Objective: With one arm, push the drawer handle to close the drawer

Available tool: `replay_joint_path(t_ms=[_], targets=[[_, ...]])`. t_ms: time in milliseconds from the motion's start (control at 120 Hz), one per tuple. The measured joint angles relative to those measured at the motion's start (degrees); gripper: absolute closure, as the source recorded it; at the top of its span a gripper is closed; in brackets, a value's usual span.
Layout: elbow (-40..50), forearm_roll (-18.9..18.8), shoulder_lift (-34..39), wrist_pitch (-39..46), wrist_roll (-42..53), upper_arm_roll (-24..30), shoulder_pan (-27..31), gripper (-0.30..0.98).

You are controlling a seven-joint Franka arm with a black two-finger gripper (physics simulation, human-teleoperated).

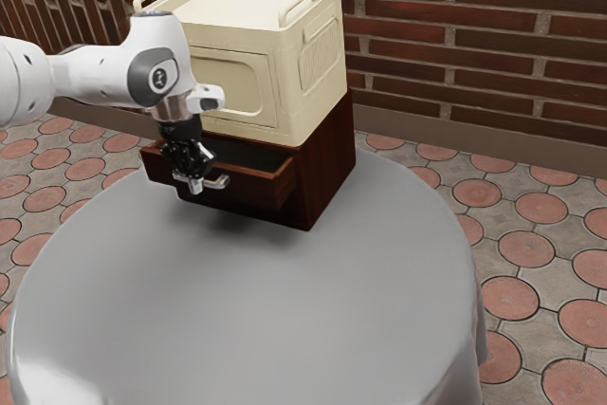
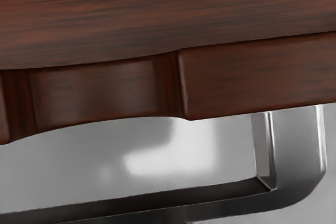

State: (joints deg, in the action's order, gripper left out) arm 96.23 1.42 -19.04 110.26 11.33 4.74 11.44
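Reaching down at the handle (image 1: 220, 182) of the open drawer (image 1: 251, 195), below the cream box (image 1: 313, 92), there's my end effector (image 1: 196, 184)! Its spread and hold? Can't tell. Arm emblem (image 1: 159, 76): too small to read.
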Motion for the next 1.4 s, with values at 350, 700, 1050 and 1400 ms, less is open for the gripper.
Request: replay_joint_path(t_ms=[350,700,1050,1400], targets=[[-1.2,0.1,-1.1,1.9,0.0,0.0,-0.1,0.79],[-2.5,0.2,-2.2,4.5,0.1,-0.2,-0.1,0.78],[-3.1,3.0,-3.1,6.2,-1.2,-0.2,-0.1,0.79],[-3.3,3.3,-3.9,9.6,-2.2,-0.3,-0.1,0.79]])
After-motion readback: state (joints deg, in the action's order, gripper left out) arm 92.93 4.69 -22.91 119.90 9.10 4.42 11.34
